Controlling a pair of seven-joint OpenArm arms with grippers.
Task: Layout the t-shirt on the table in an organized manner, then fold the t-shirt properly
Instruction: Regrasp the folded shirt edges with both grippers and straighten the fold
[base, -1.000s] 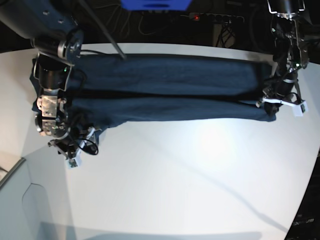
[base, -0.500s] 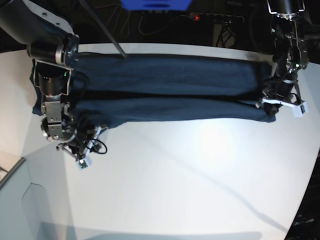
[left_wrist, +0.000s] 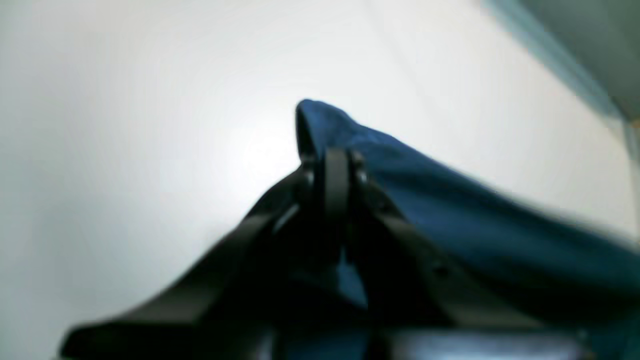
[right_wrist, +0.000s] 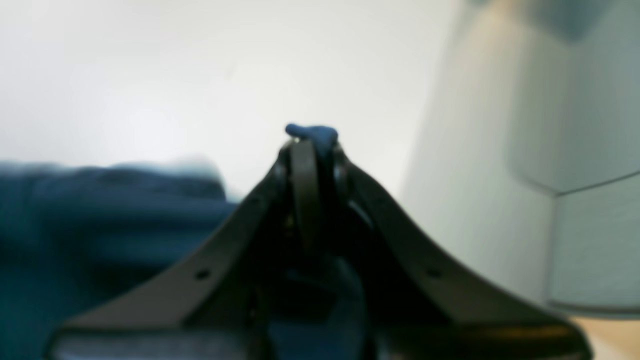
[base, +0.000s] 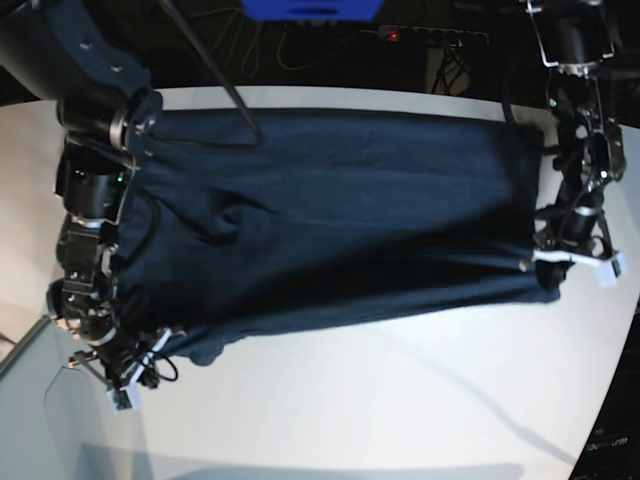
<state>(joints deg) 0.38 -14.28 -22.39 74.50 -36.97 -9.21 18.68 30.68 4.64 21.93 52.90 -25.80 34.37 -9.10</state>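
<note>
Risk first: both my grips are thin edge pinches. My right gripper (right_wrist: 312, 145) is clamped on only a small nub of the t-shirt (base: 340, 220), which pokes out past the tips in the right wrist view. If I pull outward any harder, that nub likely slips out and the corner drops.

My left gripper (left_wrist: 332, 165) is also closed on cloth, with a fold of the shirt's edge rising above the tips and the rest trailing off to the side. More fabric is caught here, so I judge this grip the safer of the two.

Second risk: uneven pull. In the base view the near hem runs at a slant, lower on my right arm's side than on my left's, and there is a pucker of wrinkles in the panel near my right arm. Setting it down like this would likely lay it skewed and creased, not flat.

Third risk: the far edge of the shirt sits close to the far rim of the table (base: 400, 400). I can't tell whether it is resting on the surface or partly hanging, nor whether I've pinched one layer or two on either side.

Location: shirt is spread across the far half of the table, stretched between the two grippers, near half of the table bare.

Count:
- t-shirt: one
- table: one
- grippers: two, both holding cloth
- dark cable of my right arm looping over the shirt's far corner: one
</note>
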